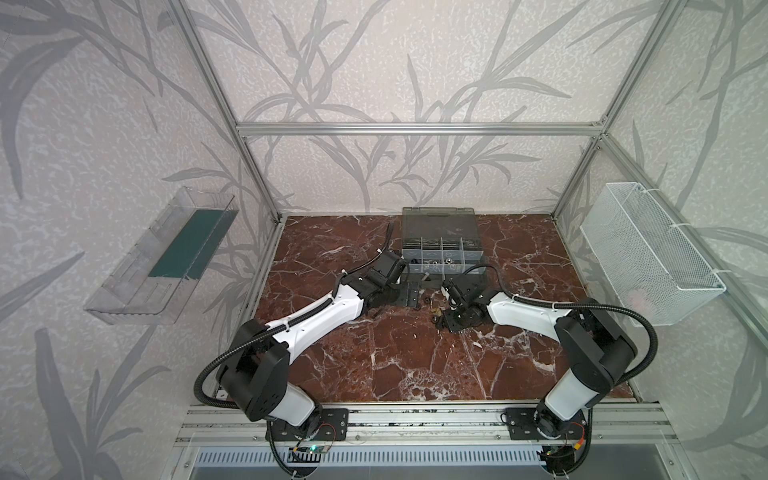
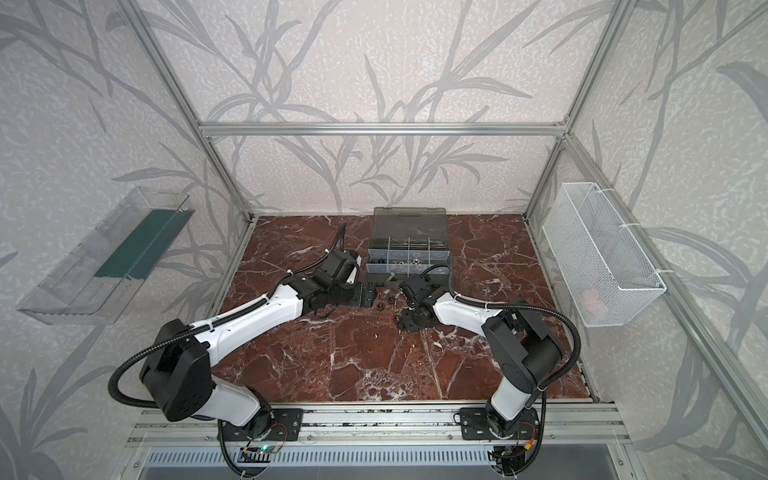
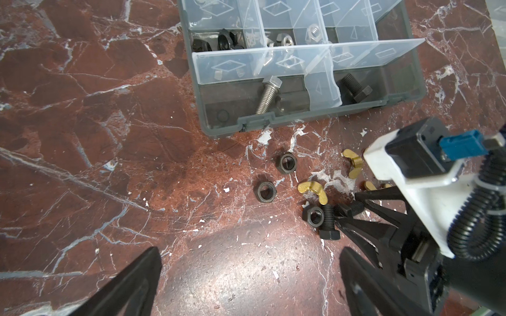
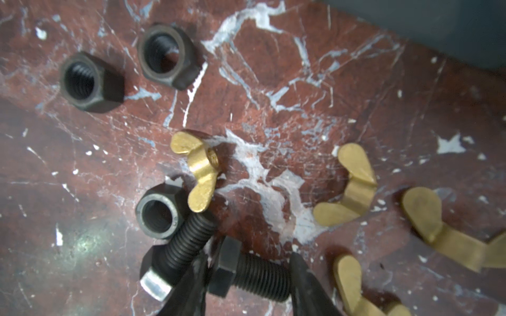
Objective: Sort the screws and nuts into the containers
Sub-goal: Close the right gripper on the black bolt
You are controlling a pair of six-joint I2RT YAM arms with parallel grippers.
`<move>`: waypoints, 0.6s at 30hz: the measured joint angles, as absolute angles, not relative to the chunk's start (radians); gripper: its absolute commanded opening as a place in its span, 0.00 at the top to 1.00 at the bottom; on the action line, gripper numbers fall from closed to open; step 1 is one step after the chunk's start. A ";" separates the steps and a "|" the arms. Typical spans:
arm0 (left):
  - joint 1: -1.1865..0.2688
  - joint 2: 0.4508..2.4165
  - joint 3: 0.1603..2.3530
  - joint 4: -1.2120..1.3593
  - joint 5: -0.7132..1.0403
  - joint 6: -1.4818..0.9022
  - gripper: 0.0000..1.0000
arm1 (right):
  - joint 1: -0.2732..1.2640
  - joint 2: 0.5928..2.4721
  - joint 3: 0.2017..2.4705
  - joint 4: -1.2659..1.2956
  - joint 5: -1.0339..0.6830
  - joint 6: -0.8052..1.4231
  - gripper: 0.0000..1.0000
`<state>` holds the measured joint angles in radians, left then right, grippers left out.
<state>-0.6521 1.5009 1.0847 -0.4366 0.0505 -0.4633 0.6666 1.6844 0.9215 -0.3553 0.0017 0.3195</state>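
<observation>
**While a black screw [image 4: 257, 276] lies between its fingers, the right gripper [image 4: 247, 262] is half closed and the left gripper [image 3: 249, 254] gapes**

Where it rests on the red marble table [image 4: 273, 95], the black screw runs lengthwise between the right gripper's fingers, 1 finger at its head and 1 at its thread end. Whether they pinch it or only flank it cannot be told. A 2nd black screw [image 4: 180, 246] lies just beside it, shaft against a black nut [image 4: 157, 213]. 2 more black nuts [image 4: 91, 82] sit apart from these, and 4 brass wing nuts [image 4: 201, 169] are scattered near. Just beyond this heap stands the dark grey organiser case [image 3: 273, 121], its smoky lid [image 1: 440, 222] raised. Its front compartments [image 3: 315, 79] hold 1 silver screw [image 3: 267, 95] and 1 dark screw [image 3: 353, 87]. The row behind holds dark nuts [image 3: 219, 42] and silver nuts [image 3: 315, 31]. The left gripper hovers over bare marble beside the heap, fingers spread wide, holding nothing
</observation>
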 measured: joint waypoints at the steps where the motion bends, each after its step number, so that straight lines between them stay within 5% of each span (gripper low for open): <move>1: -0.652 1.501 1.085 -0.436 0.055 -0.463 0.01 | 0.667 1.686 0.923 -0.355 0.002 0.318 0.62; 18: -0.652 1.493 1.085 -0.432 0.078 -0.463 0.00 | 0.670 1.698 0.971 -0.403 0.011 0.316 0.67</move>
<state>-0.6518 1.4933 1.0847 -0.4320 0.0780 -0.4633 0.6697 1.6981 0.9707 -0.4026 0.0109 0.3161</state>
